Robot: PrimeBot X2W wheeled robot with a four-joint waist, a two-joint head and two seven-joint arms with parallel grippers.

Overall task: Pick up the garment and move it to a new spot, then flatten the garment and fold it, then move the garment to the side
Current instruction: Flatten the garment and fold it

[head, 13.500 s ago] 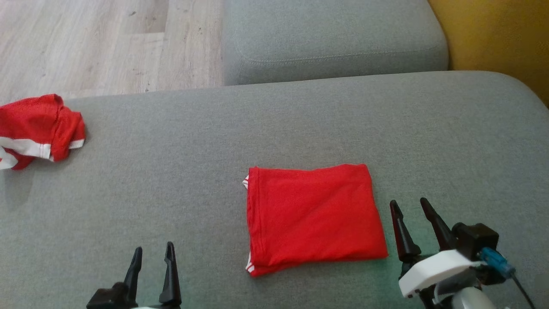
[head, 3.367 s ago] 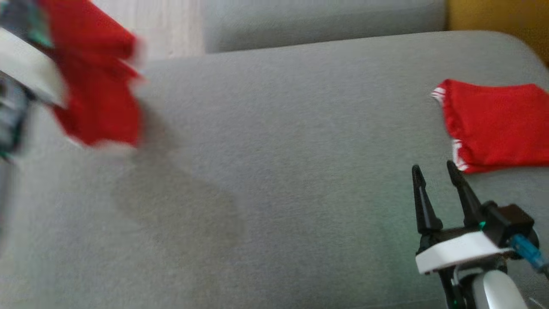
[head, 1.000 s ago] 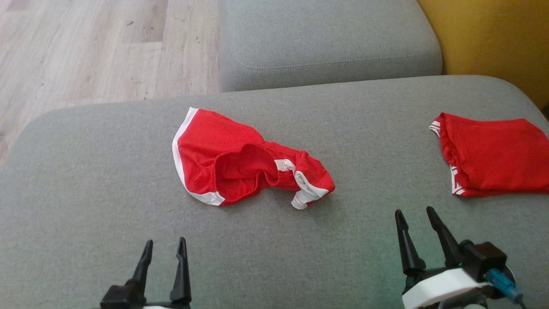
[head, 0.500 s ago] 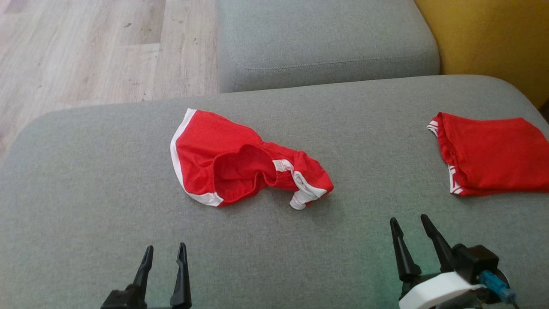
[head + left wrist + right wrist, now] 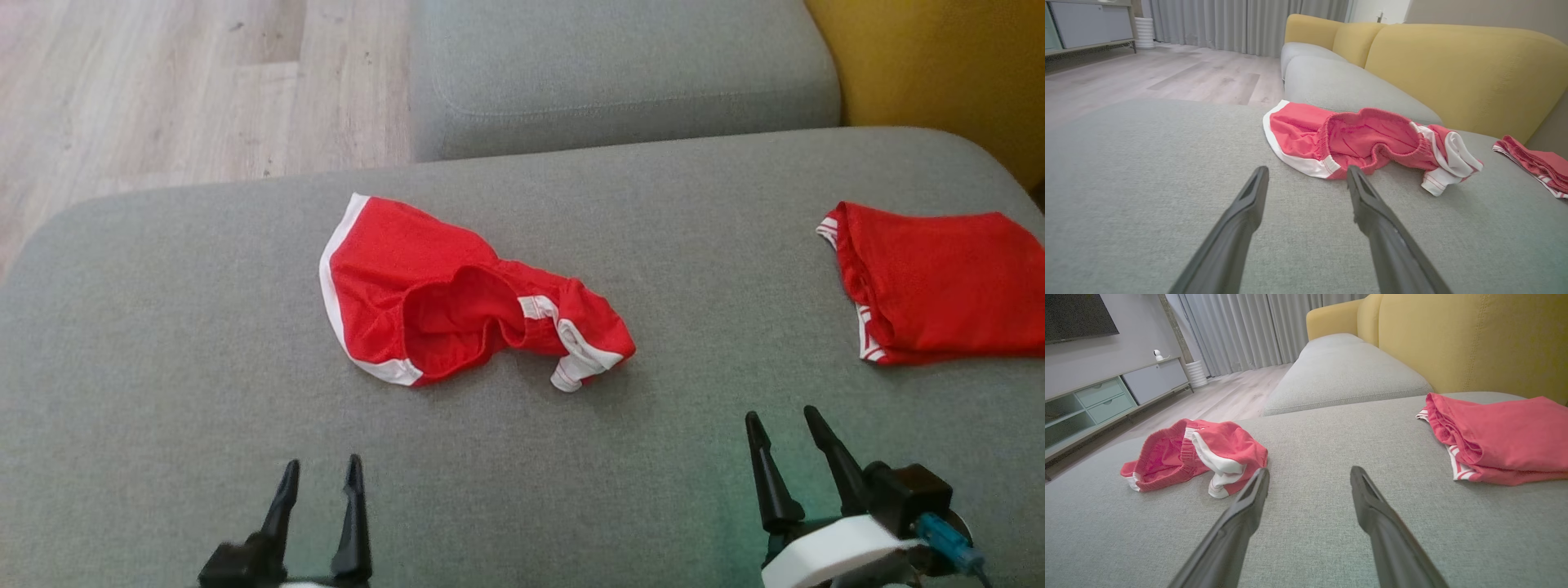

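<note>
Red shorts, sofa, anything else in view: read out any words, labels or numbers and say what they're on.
None can be read. The crumpled shorts and the folded garment carry only white stripes, no print or label showing. The grey sofa and the dark television are blank.

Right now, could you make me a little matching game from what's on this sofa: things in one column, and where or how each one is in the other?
Things:
1. crumpled shorts
2. folded garment
3. left claw
4. backrest

Descriptions:
A. yellow
B. open, holding nothing
C. lying flat at the right end of the cushion
D. bunched up in the middle of the cushion

Pairs: 1-D, 2-C, 3-B, 4-A
</note>
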